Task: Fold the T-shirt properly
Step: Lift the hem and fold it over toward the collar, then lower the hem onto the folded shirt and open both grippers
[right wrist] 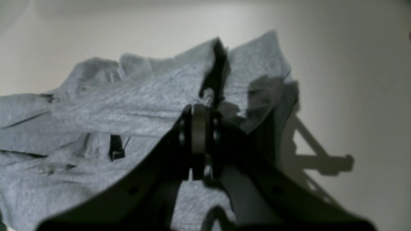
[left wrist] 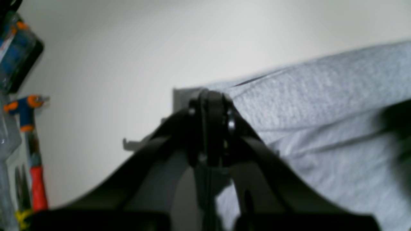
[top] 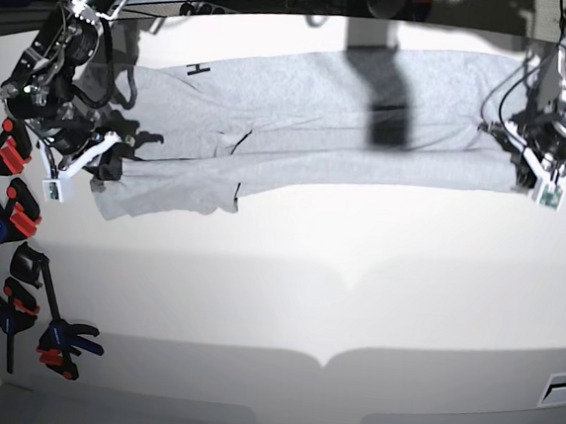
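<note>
T-shirt [top: 311, 115]: one; tools: two.

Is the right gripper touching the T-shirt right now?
Touching. In the right wrist view the right gripper is shut on a bunched fold of the T-shirt, cloth rising directly from its tips.

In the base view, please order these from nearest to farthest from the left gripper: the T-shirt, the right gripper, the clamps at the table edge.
1. T-shirt: its end lies at the left gripper, view's right.
2. Right gripper: far across, on the shirt's other end, view's left.
3. Clamps: lower left table edge, slightly farther.
</note>
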`<state>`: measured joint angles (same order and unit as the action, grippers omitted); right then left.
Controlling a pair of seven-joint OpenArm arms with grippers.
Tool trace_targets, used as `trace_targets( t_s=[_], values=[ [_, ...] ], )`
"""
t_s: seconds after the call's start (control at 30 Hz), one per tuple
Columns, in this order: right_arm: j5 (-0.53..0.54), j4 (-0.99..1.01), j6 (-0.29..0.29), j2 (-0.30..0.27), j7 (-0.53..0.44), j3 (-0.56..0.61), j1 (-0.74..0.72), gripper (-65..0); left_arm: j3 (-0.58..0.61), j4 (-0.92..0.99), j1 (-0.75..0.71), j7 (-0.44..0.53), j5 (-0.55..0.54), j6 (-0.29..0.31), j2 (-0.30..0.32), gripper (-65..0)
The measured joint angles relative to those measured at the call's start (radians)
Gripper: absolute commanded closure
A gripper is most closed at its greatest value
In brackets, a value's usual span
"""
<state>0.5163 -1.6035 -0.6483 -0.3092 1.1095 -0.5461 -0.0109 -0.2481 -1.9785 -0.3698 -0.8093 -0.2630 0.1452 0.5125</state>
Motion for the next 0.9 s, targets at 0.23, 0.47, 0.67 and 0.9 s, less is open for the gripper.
trace_targets(
  t_s=[0.23, 0.47, 0.67, 0.9],
  values=[
    [0.005, 0.0, 0.0, 0.002, 0.029, 0.0, 0.019, 0.0, 0.0, 0.0, -0.065, -0.002, 0.029, -0.034, -0.002, 0.0],
    [0.005, 0.0, 0.0, 0.002, 0.047, 0.0, 0.025, 0.0, 0.0, 0.0, -0.09, -0.01, 0.051, -0.034, -0.042, 0.0],
    [0.008, -0.031, 0.0, 0.002, 0.055, 0.001, 0.051, 0.0, 0.0, -0.024, -0.101, -0.029, 0.058, -0.034, -0.064, 0.0],
    [0.008, -0.109, -0.001, 0.002, 0.063, -0.018, 0.102, 0.0, 0.0, -0.119, -0.101, -0.061, 0.058, -0.037, -0.064, 0.0]
  ],
)
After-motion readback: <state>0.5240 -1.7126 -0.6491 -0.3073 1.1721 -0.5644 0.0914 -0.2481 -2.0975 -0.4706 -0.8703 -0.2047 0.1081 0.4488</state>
